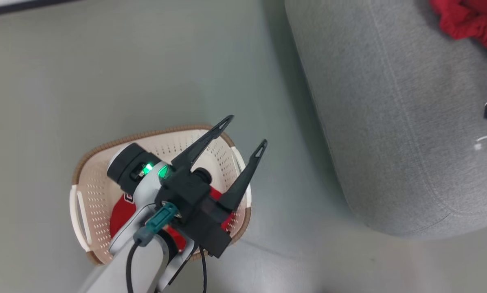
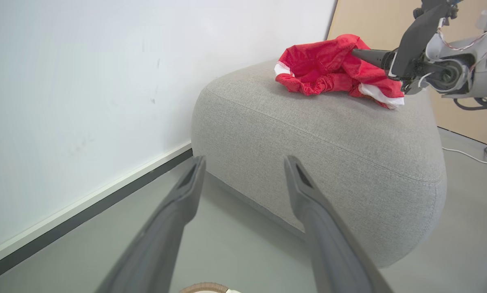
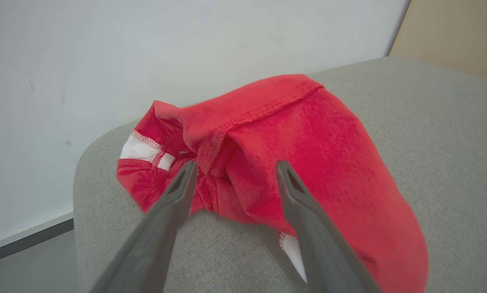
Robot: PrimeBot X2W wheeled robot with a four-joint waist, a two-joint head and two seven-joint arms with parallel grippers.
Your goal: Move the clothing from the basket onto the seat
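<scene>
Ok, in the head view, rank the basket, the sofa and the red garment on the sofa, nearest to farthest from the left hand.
1. Basket, directly below the left hand.
2. Sofa, off to the right.
3. Red garment, at the view's top right, on the sofa.

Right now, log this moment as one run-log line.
left gripper: jaws open, empty, above basket | right gripper: jaws open at red garment on seat | red clothing in basket

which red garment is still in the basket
The red thin-fabric garment in the cream perforated plastic basket, under the open left claw. The other crumpled red garment already lies on the grey woven-fabric sofa.
</scene>
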